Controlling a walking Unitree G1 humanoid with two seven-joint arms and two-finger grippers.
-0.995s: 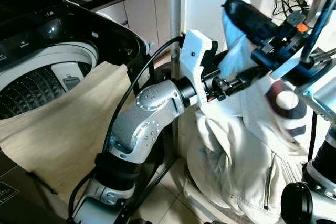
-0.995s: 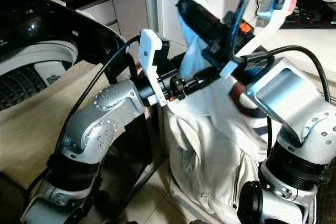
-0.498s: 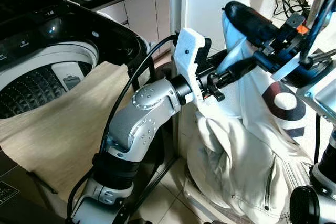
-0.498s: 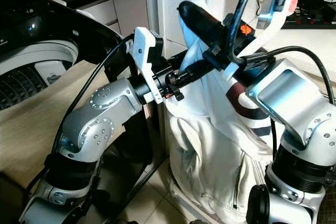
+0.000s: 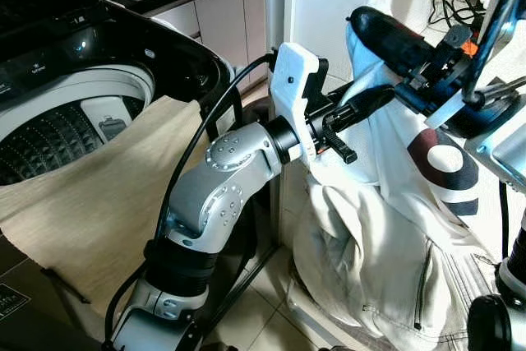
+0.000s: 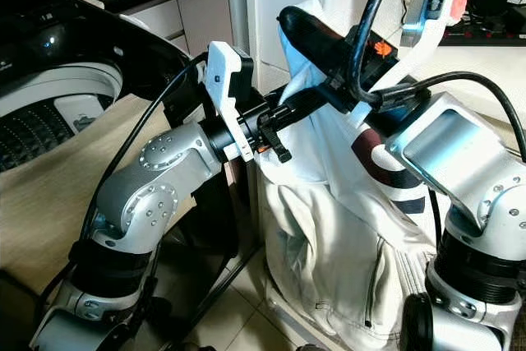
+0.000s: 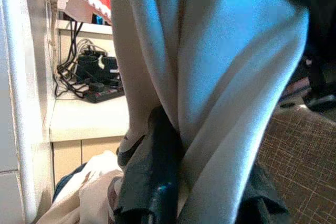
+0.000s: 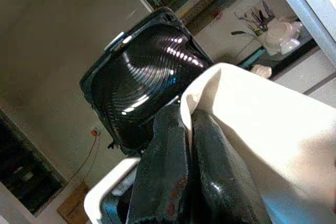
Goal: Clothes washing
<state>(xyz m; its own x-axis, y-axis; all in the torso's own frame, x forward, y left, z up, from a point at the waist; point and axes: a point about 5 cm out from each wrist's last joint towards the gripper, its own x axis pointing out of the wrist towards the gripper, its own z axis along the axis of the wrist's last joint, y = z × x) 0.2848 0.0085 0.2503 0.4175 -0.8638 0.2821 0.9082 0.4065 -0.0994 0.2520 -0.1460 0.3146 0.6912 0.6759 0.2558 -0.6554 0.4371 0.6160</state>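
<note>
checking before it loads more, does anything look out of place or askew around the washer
A beige cloth hangs over the front rim of the open washing machine instead of lying in the drum. The right gripper holds a white garment up, its hem trailing into the heap below.

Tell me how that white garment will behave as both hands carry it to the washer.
Likely floppy: the white garment hangs in loose folds from the right hand, with the left hand open around it lower down. Probably light, though its long tail reaches toward the floor and may drag or snag. It should drape over the washer rim like the beige cloth.
</note>
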